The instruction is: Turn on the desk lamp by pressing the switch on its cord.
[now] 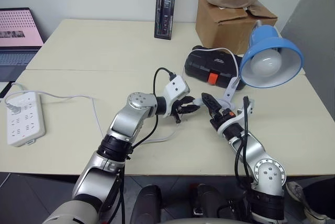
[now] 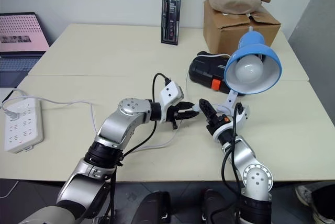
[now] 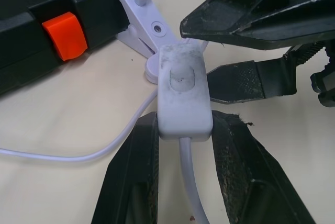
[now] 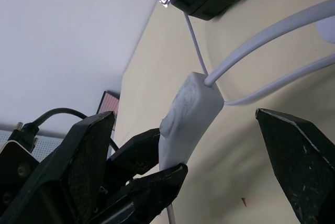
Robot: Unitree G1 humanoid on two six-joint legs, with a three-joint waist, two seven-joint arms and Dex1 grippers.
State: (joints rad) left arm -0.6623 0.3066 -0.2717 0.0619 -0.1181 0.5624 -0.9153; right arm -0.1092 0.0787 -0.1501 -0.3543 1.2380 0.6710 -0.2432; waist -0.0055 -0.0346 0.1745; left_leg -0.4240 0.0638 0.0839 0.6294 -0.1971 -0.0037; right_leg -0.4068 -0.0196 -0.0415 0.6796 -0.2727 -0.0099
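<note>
— Where do we see the small white oblong switch (image 3: 183, 92)?

— Just above the cream tabletop (image 1: 78, 41), near its middle, in front of the lamp's white clip base (image 3: 141, 12). Our left gripper (image 1: 189, 106) has its two black fingers closed on the switch's long sides.

— Which way does its long axis run?

— Along the left gripper's fingers, pointing away toward the clip base. The rocker faces up, and the thin white cord (image 3: 191, 179) leaves the near end between the fingers; another stretch curves off across the table.

— And our right gripper (image 1: 209, 104)?

— Spread wide, holding nothing. One finger lies close beside the switch, the other above it.

— The blue dome-shaded desk lamp (image 1: 270, 55)?

— It stands to the right, bulb facing us, beside a black plastic case with an orange latch (image 1: 212, 67).
</note>
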